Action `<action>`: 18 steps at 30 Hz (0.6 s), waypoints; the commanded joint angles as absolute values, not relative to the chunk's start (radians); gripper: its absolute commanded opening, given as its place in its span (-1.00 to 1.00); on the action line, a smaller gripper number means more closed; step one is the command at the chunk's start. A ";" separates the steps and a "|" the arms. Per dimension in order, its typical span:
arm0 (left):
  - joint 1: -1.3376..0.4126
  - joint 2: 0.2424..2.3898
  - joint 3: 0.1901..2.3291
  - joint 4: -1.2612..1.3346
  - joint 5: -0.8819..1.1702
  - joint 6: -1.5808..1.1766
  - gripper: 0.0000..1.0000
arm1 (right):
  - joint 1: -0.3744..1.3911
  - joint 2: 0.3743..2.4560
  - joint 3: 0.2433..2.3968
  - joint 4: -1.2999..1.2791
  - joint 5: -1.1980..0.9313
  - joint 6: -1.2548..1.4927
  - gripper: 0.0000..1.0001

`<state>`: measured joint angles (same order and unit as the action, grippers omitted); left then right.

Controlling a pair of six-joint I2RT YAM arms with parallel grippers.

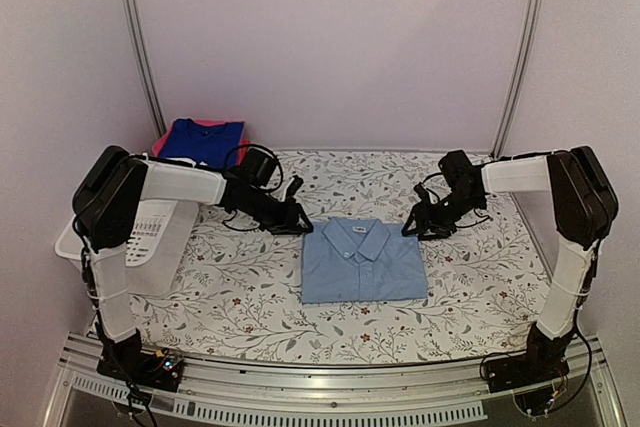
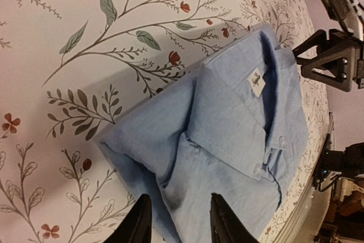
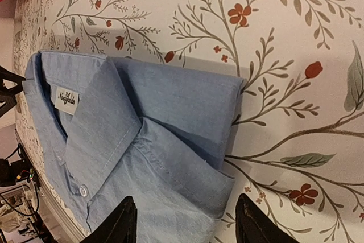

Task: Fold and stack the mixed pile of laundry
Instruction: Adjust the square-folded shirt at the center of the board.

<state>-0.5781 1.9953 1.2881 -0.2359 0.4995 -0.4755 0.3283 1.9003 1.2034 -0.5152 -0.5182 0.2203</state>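
1. The large pale-blue button shirt (image 1: 362,262) lies folded into a neat rectangle at the middle of the table, collar towards the far side, hem towards the near side, so its collar-to-hem axis runs far to near
2. The left gripper (image 2: 181,197) sits at the shirt's far-left corner. Its fingers are apart with folded cloth showing in the gap; I cannot tell whether they pinch it
3. The right gripper (image 3: 185,198) sits at the far-right corner, jaws part open astride the folded shoulder and apparently not touching it
4. The shirt therefore lies between the two grippers and slightly nearward of both, with neither arm clearly the closer
5. At the far-left edge, a royal-blue garment (image 1: 205,139) rests on top of a pink-red garment (image 1: 163,142), well apart from the shirt
6. A white slotted plastic basket (image 1: 150,237) stands at the left, under the left arm
7. Folding looks done, so the next step is probably moving the shirt to that stack. It lies far and left of the shirt, on the left arm's side, and a two-corner lift needs both grips to be even on the flower-printed tablecloth (image 1: 480,287)
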 commanded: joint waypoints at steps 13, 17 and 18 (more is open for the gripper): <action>-0.498 2.079 1.289 -0.184 0.524 -0.500 -1.00 | 0.332 1.973 1.264 -0.495 -0.582 0.184 -0.10; -0.487 2.089 1.284 -0.170 0.539 -0.496 -1.00 | 0.331 1.938 1.272 -0.486 -0.610 0.178 -0.57; -0.486 2.086 1.283 -0.165 0.546 -0.493 -1.00 | 0.332 1.936 1.275 -0.487 -0.616 0.174 -0.71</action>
